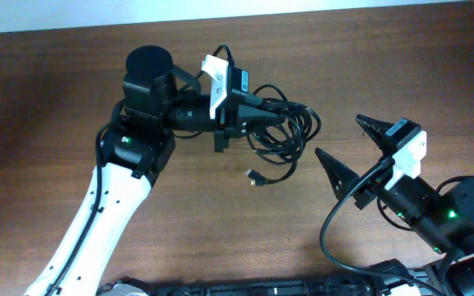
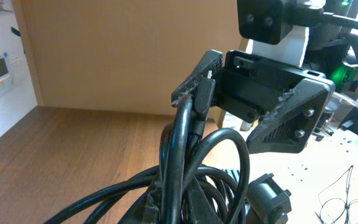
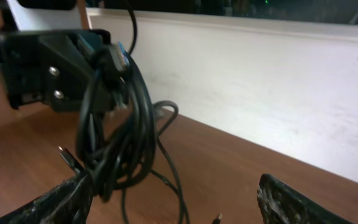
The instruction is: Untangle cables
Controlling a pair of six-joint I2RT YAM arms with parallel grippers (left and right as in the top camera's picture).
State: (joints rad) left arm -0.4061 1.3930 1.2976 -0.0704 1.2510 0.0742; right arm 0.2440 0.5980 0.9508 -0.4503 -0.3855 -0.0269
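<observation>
- Two claws in view, with one tangled bunch of cables (image 2: 180, 149) between them.
- We see the left claw (image 1: 263, 107) pressed together, pinching the cables near the top of the bunch.
- From the right wrist camera it shows side-on at upper left, with cords draped over its tip and hanging below it.
- The bunch is lifted. Most loops hang under the claw above the wooden surface (image 1: 56, 74), several thin black cords wound into a dense clump.
- From above, the bunch sits just right of the left claw, in the upper middle of the surface, with loops fanning out toward the other arm.
- One plug end (image 1: 255, 176) lies apart from the clump, just below it in the overhead view, on a strand curling out of the lower loops. We cannot tell whether it touches the surface.
- A second plug (image 2: 205, 93) stands upright at the top of the bunch in the left wrist view.
- We see the right claw (image 1: 336, 135) spread wide with nothing between its fingers (image 3: 291, 199). It is near the bunch's right edge but apart from it, open side toward the cords.
- In the right wrist view, those fingers frame the bottom corners. The hanging clump is above the gap, nearer the finger at the picture's left edge.
</observation>
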